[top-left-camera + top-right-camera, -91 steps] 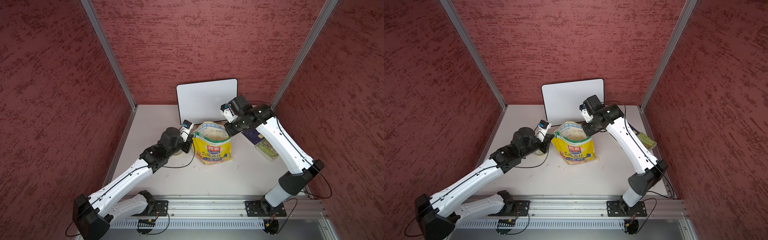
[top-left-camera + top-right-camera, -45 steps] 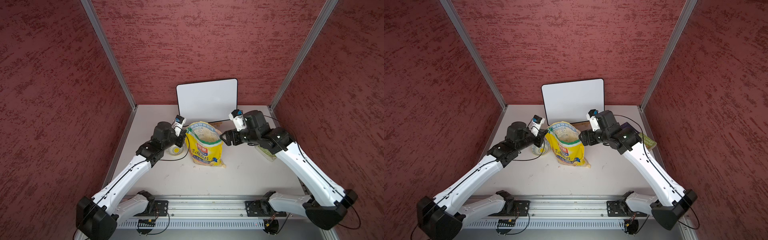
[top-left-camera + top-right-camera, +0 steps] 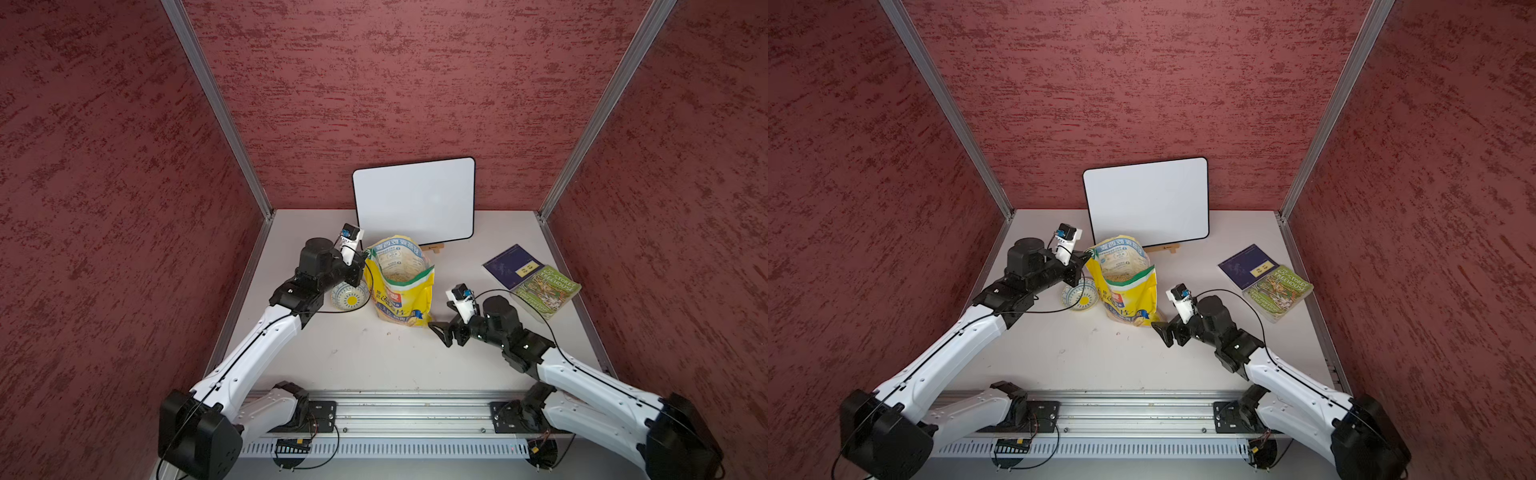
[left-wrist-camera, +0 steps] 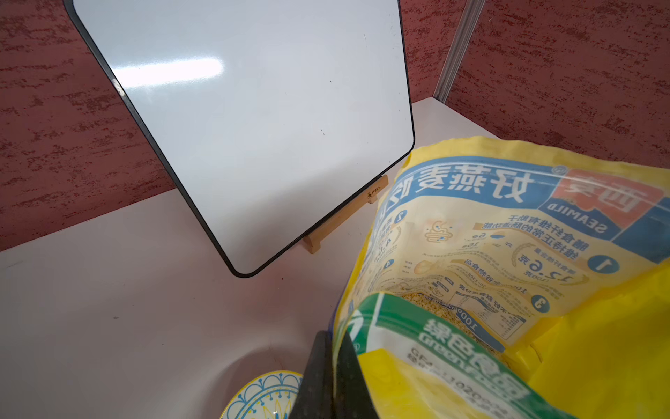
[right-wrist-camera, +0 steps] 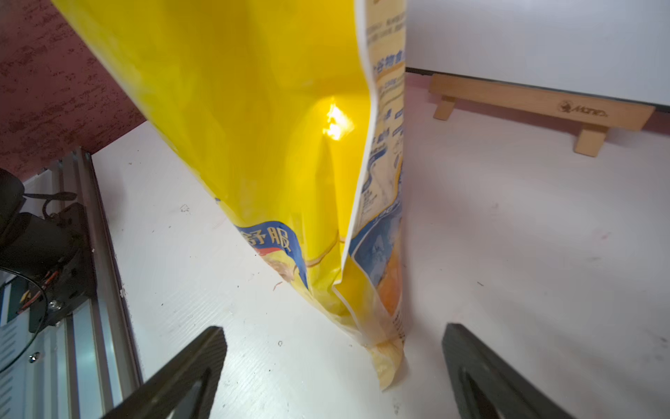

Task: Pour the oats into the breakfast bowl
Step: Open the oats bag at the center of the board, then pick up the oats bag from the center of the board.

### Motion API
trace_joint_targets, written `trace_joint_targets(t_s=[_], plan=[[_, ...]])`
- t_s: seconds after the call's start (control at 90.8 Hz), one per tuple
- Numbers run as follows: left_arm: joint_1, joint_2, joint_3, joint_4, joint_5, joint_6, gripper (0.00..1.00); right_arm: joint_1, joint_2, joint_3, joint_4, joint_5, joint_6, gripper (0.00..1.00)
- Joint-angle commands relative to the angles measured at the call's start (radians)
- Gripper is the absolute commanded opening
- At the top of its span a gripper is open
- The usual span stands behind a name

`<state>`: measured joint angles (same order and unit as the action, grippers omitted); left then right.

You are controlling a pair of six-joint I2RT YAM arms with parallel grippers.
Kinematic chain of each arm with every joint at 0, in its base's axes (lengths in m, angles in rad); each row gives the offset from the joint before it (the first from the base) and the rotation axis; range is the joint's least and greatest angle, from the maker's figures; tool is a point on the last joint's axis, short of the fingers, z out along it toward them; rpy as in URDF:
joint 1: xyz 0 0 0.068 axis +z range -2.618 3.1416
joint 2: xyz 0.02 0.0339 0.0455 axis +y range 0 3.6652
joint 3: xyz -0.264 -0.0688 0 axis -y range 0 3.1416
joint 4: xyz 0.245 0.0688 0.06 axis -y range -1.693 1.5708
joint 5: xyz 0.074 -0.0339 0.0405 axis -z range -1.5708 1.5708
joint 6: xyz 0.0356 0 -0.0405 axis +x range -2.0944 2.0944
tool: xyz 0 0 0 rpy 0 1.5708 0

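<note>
The oats pouch was seen standing open, top edge pinched tight by the left gripper. The breakfast bowl was parked just beside it. The right gripper was spread wide by the pouch's bottom corner, nothing held.

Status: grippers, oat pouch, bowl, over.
Left gripper shut on top edge of open yellow plastic oat pouch. Right gripper open around its bottom corner, not gripping. Small white blue-rimmed ceramic bowl empty beside pouch, partly under left arm.

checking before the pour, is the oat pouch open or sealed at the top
Open. The yellow pouch gapes at the top in both top views, oats visible inside; left gripper pinches its rim.
</note>
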<state>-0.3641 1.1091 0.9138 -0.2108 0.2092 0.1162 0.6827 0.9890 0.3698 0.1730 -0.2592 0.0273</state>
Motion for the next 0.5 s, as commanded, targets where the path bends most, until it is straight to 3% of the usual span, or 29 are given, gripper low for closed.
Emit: trace_joint_targets(t_s=[0.0,0.22,0.485], plan=[[0.016,-0.004,0.005,0.152,0.015,-0.017,0.0,0.029,0.09,-0.03,0.458,-0.02,-0.144,0.99],[0.02,0.017,0.012,0.154,0.026,-0.027,0.0,0.032,0.336,-0.094,0.797,-0.041,-0.221,0.99],[0.023,0.021,0.01,0.152,0.029,-0.024,0.0,0.04,0.692,-0.129,1.201,-0.035,-0.183,0.99]])
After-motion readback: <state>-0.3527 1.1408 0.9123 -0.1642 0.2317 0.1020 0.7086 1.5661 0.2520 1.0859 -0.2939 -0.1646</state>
